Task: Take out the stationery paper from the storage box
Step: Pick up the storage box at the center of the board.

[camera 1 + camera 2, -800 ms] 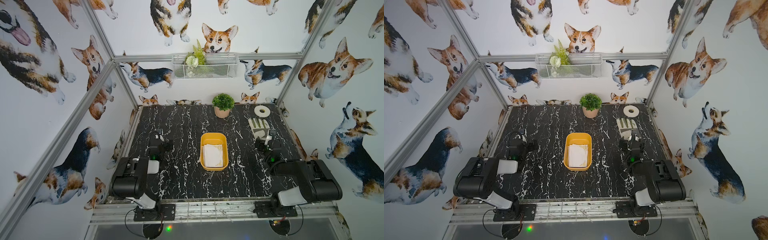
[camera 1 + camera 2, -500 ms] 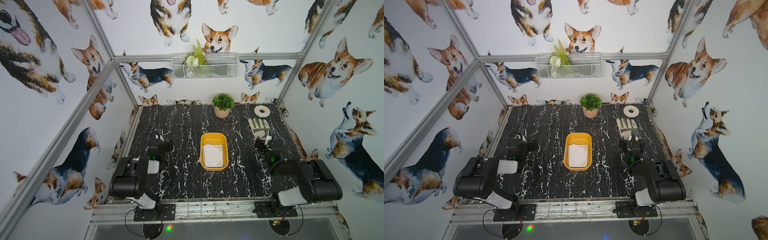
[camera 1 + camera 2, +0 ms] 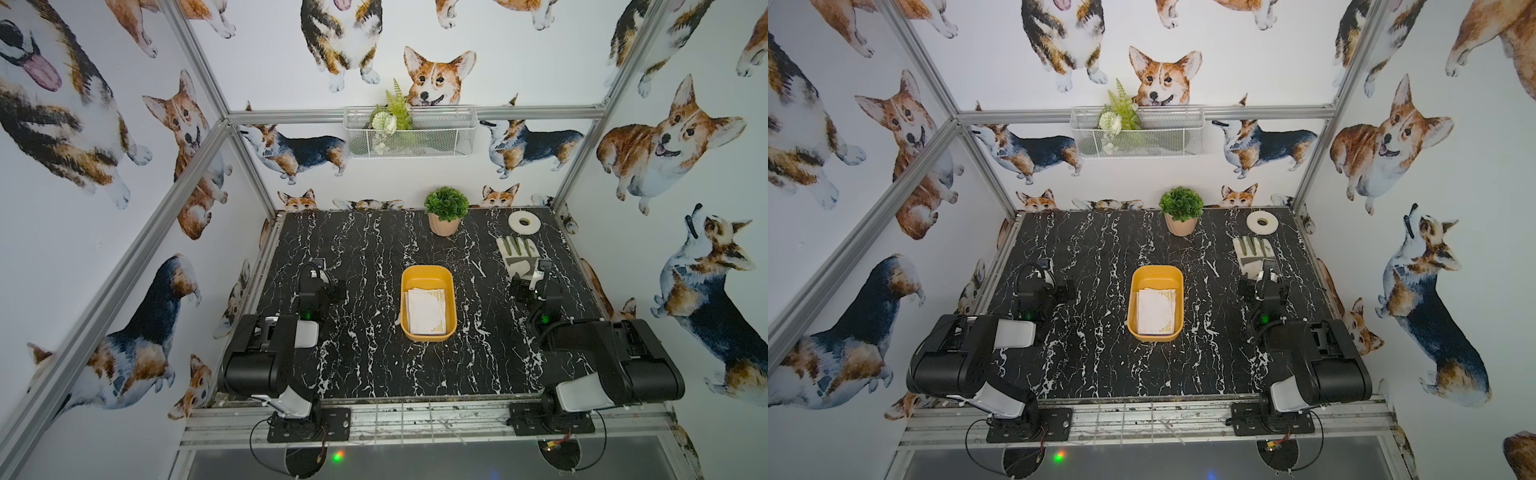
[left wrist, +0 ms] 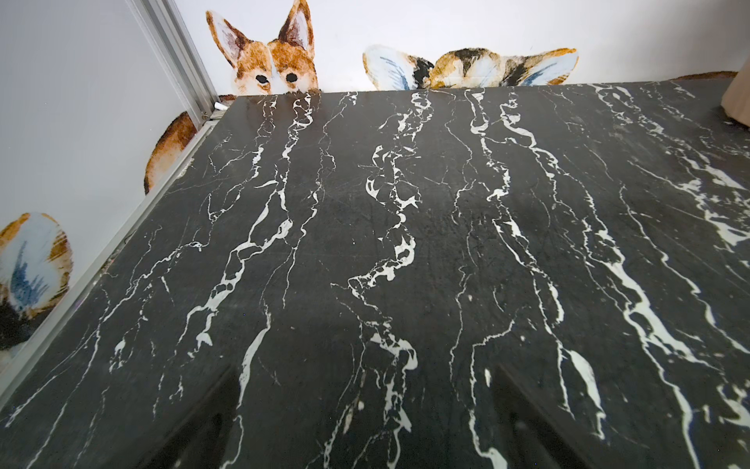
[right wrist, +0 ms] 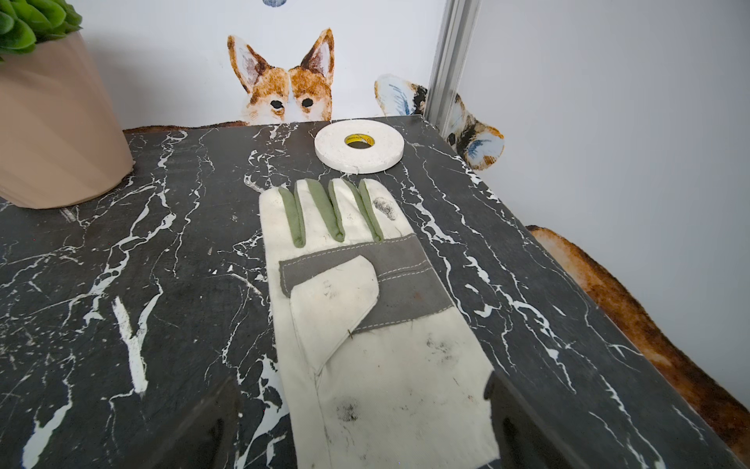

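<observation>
Opening stage of the task, with no reach begun. The storage box point(image 3: 427, 272) stands at the centre of the worktop point(image 3: 365, 353). The stationery paper point(image 3: 426, 311) lies flat inside it, stacked toward the near end, with gold corners visible in both top views.

The left claw point(image 4: 365, 390) is parked at the left over bare worktop, its jaws spread wide and empty. The right claw point(image 5: 359, 390) is parked at the right, equally wide, and holds nothing. Its fingers stand on either side of the cuff of a glove point(image 3: 517, 253), with a tape roll point(image 3: 523, 223) beyond.

Judged next move: one arm swings inward over the box and descends within its walls. Because the sheets are thin and flat, an edge probably has to be lifted before pinching.
</observation>
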Action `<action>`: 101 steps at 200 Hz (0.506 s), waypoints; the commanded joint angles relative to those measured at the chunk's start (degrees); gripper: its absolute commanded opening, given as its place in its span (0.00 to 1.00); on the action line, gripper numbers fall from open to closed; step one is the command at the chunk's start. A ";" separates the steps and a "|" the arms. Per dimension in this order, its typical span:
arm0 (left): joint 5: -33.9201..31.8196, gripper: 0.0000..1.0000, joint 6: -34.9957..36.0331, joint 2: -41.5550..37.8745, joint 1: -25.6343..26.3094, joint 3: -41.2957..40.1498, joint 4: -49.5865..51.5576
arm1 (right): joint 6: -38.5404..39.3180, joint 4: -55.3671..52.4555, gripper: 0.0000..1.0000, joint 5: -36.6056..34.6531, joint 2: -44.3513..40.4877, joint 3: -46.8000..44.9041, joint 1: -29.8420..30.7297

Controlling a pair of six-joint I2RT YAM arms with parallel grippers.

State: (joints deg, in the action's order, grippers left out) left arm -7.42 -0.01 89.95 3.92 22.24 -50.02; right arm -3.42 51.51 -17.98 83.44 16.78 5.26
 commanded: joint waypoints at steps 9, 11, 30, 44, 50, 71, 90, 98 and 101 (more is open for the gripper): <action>-0.01 1.00 0.54 -0.04 0.03 0.17 -1.92 | -0.43 -0.09 1.00 -0.57 0.06 0.32 0.10; 0.03 1.00 0.54 -0.04 -0.01 0.17 -1.92 | -0.40 -0.09 1.00 -0.57 0.06 0.29 0.10; 0.04 1.00 0.53 -0.20 0.03 -0.07 -2.24 | -0.38 -0.09 1.00 -0.57 0.06 0.34 0.10; 0.04 1.00 0.47 -0.17 0.03 0.00 -2.18 | -0.39 -0.09 1.00 -0.57 0.05 0.36 0.10; 0.04 1.00 0.52 -0.13 0.03 0.00 -2.14 | -0.38 -0.09 1.00 -0.57 0.06 0.30 0.10; 0.04 1.00 0.53 -0.14 0.03 0.00 -2.19 | -0.40 -0.09 1.00 -0.57 0.06 0.31 0.10; 0.04 1.00 0.54 -0.13 0.03 0.00 -2.13 | -0.42 -0.09 1.00 -0.57 0.06 0.29 0.10; 0.04 1.00 0.63 -0.15 0.02 0.00 -2.15 | -0.37 -0.09 1.00 -0.57 0.06 0.30 0.10; 0.04 1.00 0.63 -0.13 0.03 0.06 -2.13 | -0.44 -0.09 1.00 -0.57 0.05 0.32 0.10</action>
State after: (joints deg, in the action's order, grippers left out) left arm -7.42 -0.01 89.95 3.95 22.22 -50.24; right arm -3.42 51.09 -17.98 83.44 16.82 5.26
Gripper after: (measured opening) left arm 0.999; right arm 0.996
